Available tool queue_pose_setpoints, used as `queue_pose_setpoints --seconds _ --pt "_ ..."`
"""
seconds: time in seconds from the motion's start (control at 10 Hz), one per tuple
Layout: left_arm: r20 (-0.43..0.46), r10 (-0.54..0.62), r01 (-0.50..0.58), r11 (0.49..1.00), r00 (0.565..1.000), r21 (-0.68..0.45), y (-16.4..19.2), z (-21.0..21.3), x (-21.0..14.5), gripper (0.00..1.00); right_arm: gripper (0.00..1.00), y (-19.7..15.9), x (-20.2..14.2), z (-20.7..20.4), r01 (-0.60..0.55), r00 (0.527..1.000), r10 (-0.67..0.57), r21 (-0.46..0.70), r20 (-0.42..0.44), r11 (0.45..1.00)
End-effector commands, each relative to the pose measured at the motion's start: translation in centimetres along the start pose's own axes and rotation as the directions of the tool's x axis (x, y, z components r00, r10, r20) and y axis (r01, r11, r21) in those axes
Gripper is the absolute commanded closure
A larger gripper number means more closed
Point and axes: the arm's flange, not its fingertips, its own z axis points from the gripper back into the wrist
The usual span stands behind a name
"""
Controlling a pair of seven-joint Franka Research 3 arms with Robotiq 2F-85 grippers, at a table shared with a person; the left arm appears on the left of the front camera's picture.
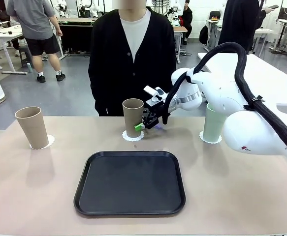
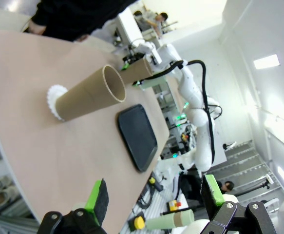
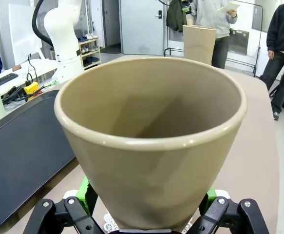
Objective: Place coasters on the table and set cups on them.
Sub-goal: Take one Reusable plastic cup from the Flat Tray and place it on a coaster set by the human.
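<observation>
Cups stand on coasters along the beige surface (image 1: 35, 196), the middle beige cup (image 1: 132, 117) upright on its coaster (image 1: 133, 136) between the right fingers (image 1: 148, 125), spread wide around it; the left fingers (image 2: 156, 195) gape empty.

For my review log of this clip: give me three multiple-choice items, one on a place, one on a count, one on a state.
1. Where is the mint cup?
A. on the black tray
B. on a coaster at the table's right side
C. in a hand

2. How many cups stand on coasters?
A. one
B. two
C. three

3. The right gripper's jaws are:
A. open around the middle beige cup
B. shut on a coaster
C. shut and empty

Key: 1 B, it stands on a white disc beside the right arm. 2 C, left beige cup, middle and mint each sit on one. 3 A, pads flank the cup.
</observation>
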Motion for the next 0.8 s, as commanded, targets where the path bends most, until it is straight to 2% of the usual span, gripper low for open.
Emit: queue_pose_setpoints --seconds 0.0,0.7 --pt "0.000 0.004 -0.004 1.000 1.000 0.009 -0.2 0.0 0.0 0.00 0.00 -1.5 0.5 0.7 0.017 1.000 -0.016 0.019 -0.019 1.000" --pt "0.000 0.004 -0.004 1.000 1.000 0.009 -0.2 0.0 0.0 0.00 0.00 -0.7 0.6 2.8 0.036 0.999 -0.035 0.039 -0.038 0.999"
